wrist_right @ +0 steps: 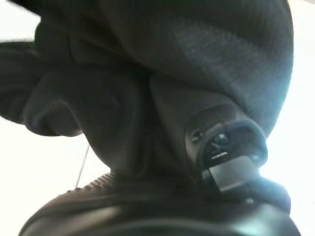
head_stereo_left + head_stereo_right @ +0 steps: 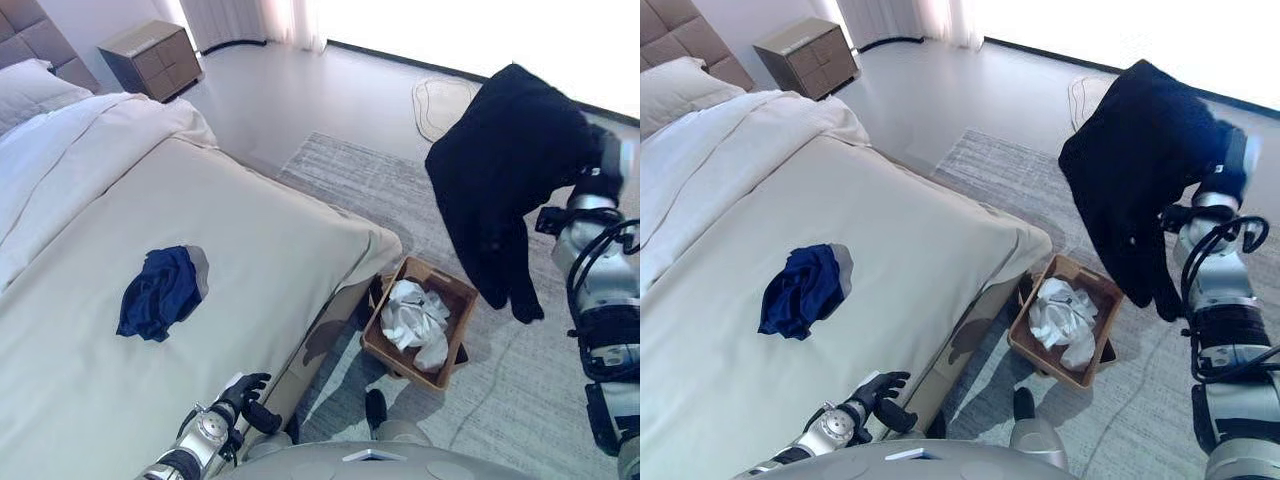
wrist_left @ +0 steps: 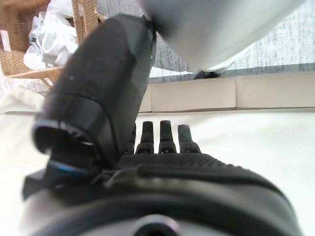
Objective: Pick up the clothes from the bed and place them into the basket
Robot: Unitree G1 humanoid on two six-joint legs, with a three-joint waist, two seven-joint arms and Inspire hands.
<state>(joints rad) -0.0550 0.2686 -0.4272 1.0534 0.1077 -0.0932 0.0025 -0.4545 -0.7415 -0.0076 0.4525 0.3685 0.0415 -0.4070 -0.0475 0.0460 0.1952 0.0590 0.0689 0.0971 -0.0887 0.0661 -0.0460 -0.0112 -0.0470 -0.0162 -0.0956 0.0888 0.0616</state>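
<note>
A dark blue garment (image 2: 160, 292) lies crumpled on the beige bed (image 2: 290, 220). My right hand (image 2: 600, 160) is raised high at the right and is shut on a black garment (image 2: 510, 170), which hangs down over the floor just right of the wicker basket (image 2: 459, 340). In the right wrist view the black cloth (image 1: 147, 73) wraps over my thumb (image 1: 224, 147). The basket stands on the floor by the bed's corner and holds white clothes (image 2: 415, 320). My left hand (image 2: 245, 392) rests open on the bed near its front edge, its fingers (image 3: 162, 137) straight.
A grey rug (image 2: 500, 400) lies under the basket. A wooden nightstand (image 2: 150, 58) stands at the back left by the bed's head, with a pillow (image 2: 30, 90) and a white duvet (image 2: 60, 160). A small pale mat (image 2: 440, 105) lies on the far floor.
</note>
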